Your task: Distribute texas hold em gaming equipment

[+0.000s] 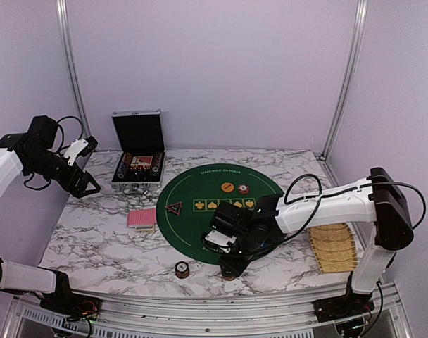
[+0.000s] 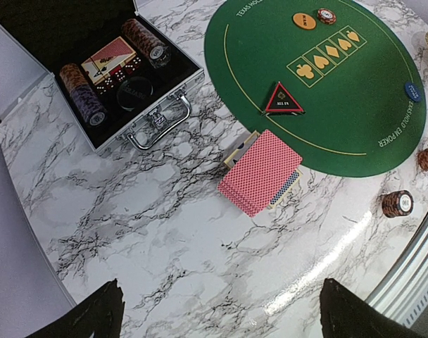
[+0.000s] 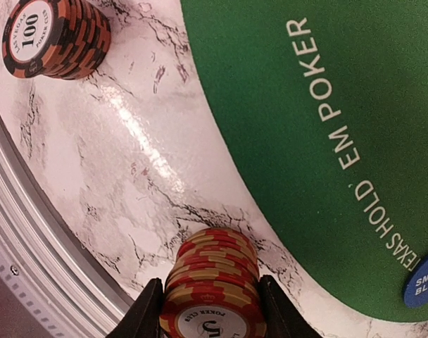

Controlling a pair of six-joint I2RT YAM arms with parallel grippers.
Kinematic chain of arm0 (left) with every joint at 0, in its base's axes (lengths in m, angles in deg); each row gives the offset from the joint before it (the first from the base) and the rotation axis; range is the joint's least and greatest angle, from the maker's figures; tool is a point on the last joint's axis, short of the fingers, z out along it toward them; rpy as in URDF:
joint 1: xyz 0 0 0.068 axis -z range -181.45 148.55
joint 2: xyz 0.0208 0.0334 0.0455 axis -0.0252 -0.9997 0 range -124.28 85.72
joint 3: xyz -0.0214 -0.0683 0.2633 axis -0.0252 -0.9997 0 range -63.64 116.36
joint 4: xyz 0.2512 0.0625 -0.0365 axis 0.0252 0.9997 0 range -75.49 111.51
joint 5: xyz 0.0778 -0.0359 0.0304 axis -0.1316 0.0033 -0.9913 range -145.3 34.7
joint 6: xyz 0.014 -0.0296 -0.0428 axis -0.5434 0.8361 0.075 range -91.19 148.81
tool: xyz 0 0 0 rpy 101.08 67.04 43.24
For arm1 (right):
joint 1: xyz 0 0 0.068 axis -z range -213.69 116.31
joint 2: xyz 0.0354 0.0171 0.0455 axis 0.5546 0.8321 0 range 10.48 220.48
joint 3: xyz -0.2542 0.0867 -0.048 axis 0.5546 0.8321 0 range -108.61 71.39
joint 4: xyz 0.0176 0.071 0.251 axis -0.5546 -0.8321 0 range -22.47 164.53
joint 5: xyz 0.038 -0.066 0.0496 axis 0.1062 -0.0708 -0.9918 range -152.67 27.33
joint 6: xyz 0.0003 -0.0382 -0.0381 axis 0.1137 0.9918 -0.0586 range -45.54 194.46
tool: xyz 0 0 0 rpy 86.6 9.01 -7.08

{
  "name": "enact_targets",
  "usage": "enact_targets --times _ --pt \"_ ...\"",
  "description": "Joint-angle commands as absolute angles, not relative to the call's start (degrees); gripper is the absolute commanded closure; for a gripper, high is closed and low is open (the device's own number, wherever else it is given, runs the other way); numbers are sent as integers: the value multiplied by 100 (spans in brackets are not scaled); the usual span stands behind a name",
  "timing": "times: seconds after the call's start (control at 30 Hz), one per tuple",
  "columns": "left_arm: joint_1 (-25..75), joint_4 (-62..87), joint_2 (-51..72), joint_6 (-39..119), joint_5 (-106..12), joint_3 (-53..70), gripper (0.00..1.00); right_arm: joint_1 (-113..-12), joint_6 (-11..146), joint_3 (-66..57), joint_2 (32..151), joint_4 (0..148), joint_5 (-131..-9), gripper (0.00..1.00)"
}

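The right gripper is found low over the near edge of the marble table. Its fingers are closed against both sides of a red-and-tan chip stack marked 5. This stack stands on the marble just off the rim of the green poker mat. A blue small-blind disc lies on the mat near that rim. A second stack, marked 100, stands apart on the marble, nearer the table's front rail.

The left gripper is held high above the table's left side. Its fingers are spread wide, with nothing between them.

The pink-red-backed deck of cards lies on the marble just beside the mat's left edge. The triangular "ALL IN" marker rests on the mat just inside that edge. An orange disc and a single red chip lie side by side on the far part of the mat, beyond the printed suit boxes.

The metal-edged case stands open at the far left, with two rows of chips and a card box seen inside. A woven bamboo tray lies at the right edge under the right arm.
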State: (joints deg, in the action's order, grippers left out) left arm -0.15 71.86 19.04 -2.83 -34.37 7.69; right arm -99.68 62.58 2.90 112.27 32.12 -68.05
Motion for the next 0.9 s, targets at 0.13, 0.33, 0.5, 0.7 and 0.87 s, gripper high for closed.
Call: enact_targets --times 0.13,0.33,0.5,0.7,0.87 --pt "-5 7375 1967 -378 -3454 777 1 -9996 6388 -479 11195 2734 -6837 90" --pt "-11 7374 1971 -397 -3451 762 1 -9987 6439 -1128 11429 2502 -6721 91" --pt "-13 7375 1997 -419 -3447 737 1 -9900 6517 -1865 11994 2474 -6585 92" --pt "-8 7375 2024 -396 -3437 776 1 -9691 6590 -2983 13026 2672 -6564 92" --pt "-12 7391 2038 -389 -3437 798 1 -9421 6575 -3697 13774 2968 -6625 92"
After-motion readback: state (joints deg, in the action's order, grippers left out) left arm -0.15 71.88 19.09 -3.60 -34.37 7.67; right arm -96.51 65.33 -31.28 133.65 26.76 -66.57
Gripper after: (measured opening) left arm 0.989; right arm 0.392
